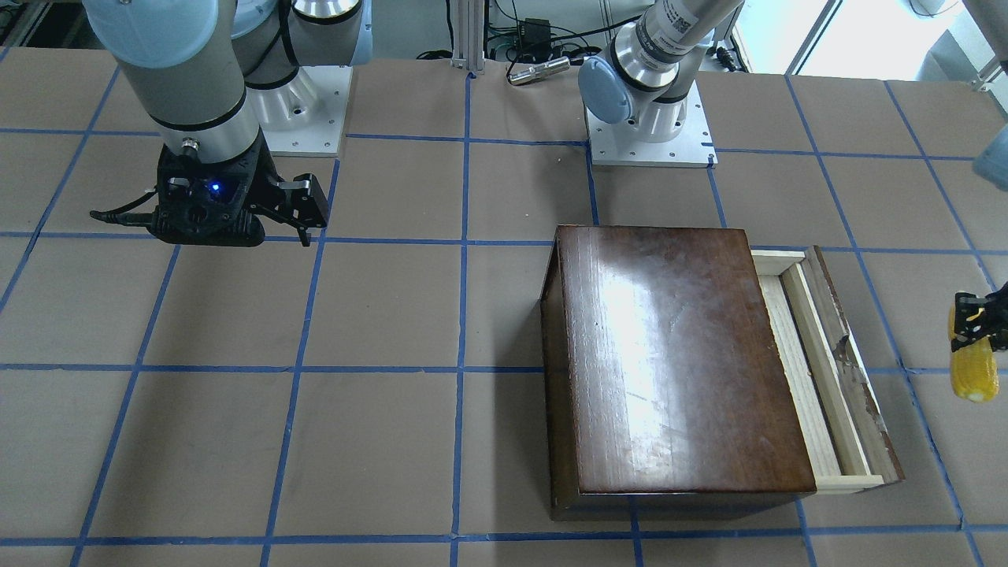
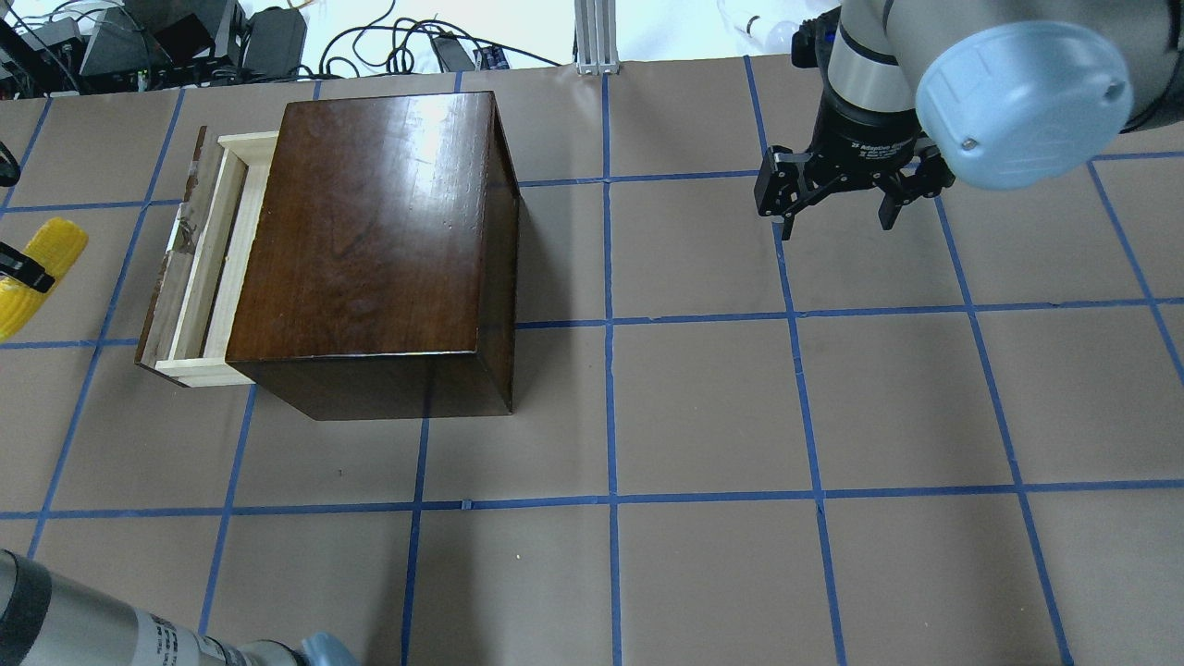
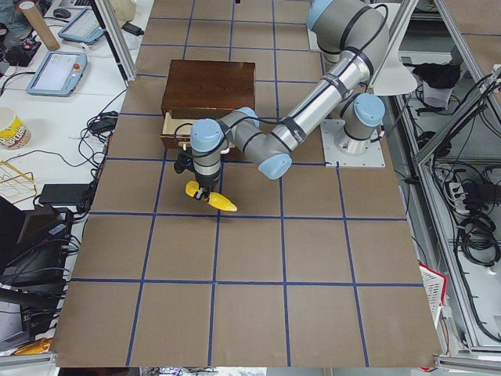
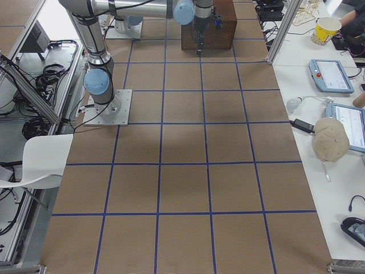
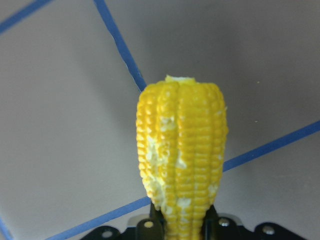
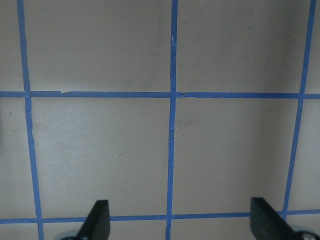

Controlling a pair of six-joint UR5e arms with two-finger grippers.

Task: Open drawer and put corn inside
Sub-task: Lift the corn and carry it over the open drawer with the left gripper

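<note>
- Here, legible writing is scarce: the collar above the right gripper (image 2: 837,220) carries a line of white print, and the left arm (image 1: 681,24) bears a pale label near its base. Both are too small to read.
- The tabletop (image 2: 703,407) is covered in brown paper, ruled into squares by blue tape and unmarked by any text.
- The left arm reaches out from its base, past the box (image 1: 677,354) to the side where the drawer comes out. In the exterior left view its wrist stands vertical and the gripper points straight down.
- The left gripper (image 1: 975,323) is clamped on the corn (image 5: 181,160). Its two black fingers press the cob's lower flanks in the wrist view, and the rest of the cob projects beyond them.
- The corn is held over the tabletop, outside the drawer (image 1: 858,378) and apart from its worn dark front panel. In the exterior left view it lies tilted across the gripper.
- The drawer is pulled partway out of the glossy dark-brown box, showing its pale-wood floor and side rails. Nothing is visible in the exposed part of it.
- The right arm hangs over open grid squares on the opposite side, well apart from the box, with its gripper pointing down.
- The right gripper's jaws stand wide apart with only the tabletop between them. A small blue light glows on its black wrist housing (image 1: 206,201).
</note>
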